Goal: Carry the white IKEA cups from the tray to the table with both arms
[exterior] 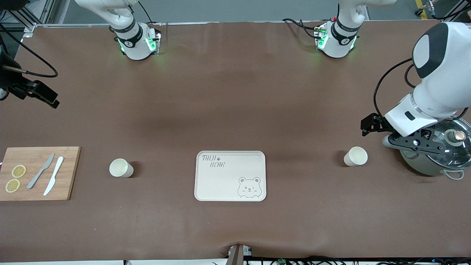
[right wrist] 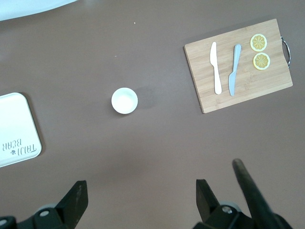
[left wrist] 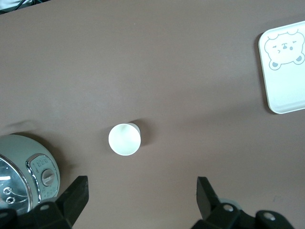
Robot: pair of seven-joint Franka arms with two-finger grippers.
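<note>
While both cups [exterior: 121, 168] [exterior: 356, 156] sit on brown table [exterior: 235, 103], left gripper [left wrist: 140, 198] and right gripper [right wrist: 138, 200] hang open, seemingly empty

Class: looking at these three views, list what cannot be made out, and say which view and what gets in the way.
- Right gripper: cut off by the front view's edge.
- Pot: partly covered by the left arm in the front view; cut off in the left wrist view.
- Left gripper: only open fingertips show in its wrist view.

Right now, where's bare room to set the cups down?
The tray is bare. Open brown table lies between it and each white cup. It is crowded at the cutting board and at the pot under the left gripper.
</note>
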